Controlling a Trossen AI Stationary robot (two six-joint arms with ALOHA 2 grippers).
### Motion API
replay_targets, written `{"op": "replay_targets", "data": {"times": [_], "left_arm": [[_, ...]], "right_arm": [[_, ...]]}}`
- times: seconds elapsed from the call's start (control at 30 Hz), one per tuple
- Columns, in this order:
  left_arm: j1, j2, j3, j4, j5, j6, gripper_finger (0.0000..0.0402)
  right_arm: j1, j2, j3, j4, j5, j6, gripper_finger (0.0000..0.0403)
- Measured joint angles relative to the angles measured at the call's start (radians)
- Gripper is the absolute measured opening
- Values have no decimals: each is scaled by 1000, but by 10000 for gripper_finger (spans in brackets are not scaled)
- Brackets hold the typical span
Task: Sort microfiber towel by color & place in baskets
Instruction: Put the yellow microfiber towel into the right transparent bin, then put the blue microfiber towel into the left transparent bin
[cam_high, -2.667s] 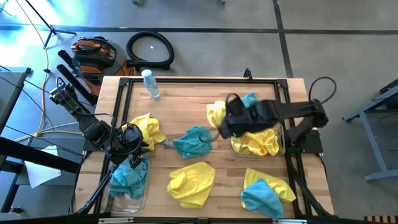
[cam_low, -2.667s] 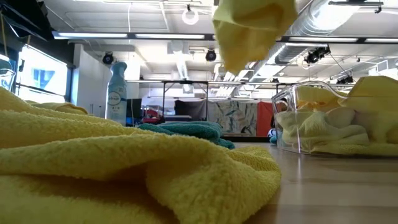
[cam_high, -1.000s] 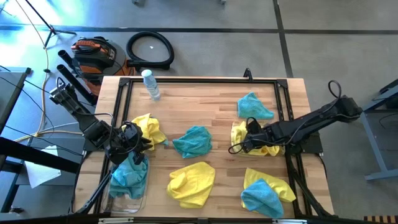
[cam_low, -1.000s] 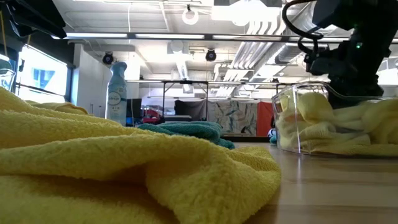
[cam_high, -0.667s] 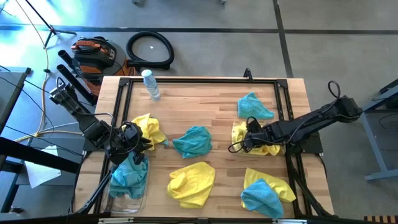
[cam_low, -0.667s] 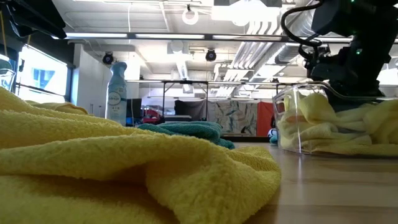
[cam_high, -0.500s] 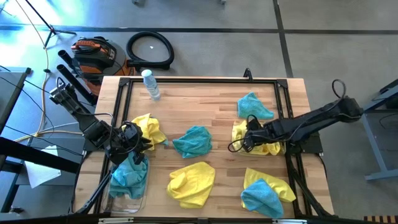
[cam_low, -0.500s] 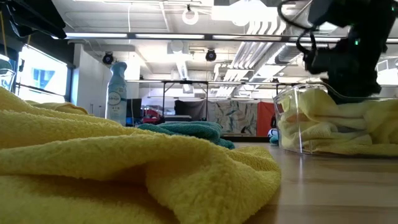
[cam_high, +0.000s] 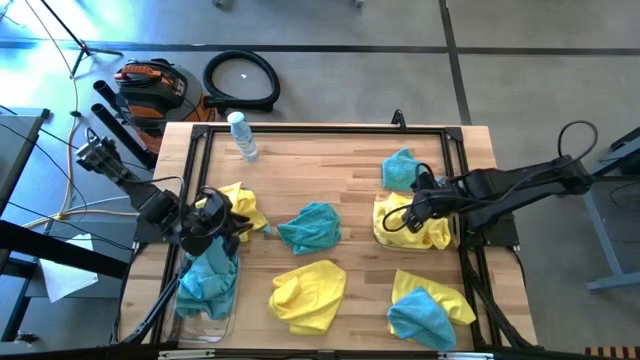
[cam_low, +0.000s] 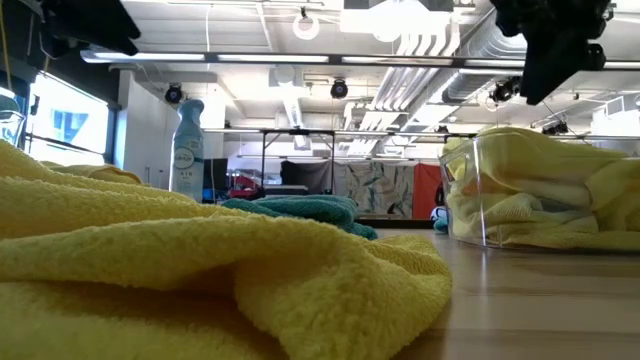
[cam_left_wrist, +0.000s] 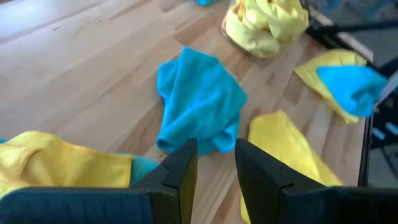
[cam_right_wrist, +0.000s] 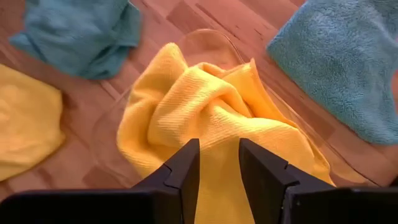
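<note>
We judge a yellow towel just dropped into the right basket, our right gripper hanging above it, fingers narrowly parted and empty, left gripper likewise over the left basket; next needs 1 loose towel.

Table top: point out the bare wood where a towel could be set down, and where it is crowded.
The widest bare wood lies at the far side, between the water bottle and the far teal towel. A narrower strip runs between the near yellow towel and the yellow-and-teal pair. It is crowded around both baskets.
</note>
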Motion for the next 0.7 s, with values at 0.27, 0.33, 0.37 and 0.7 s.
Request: {"op": "replay_targets", "data": {"times": [0.27,0.33,0.37,0.7], "left_arm": [[84,1,0,42,-5,-1,99],[104,4,0,73,-6,19,102],[114,8,0,90,-6,37,105],[270,155,0,352,120,431,145]], "right_arm": [[0,-27,-22,-13,6,11,107],[0,-27,-22,-12,23,3,107],[0,-27,-22,-12,34,2,107],[0,-26,-22,-11,74,-8,107]]}}
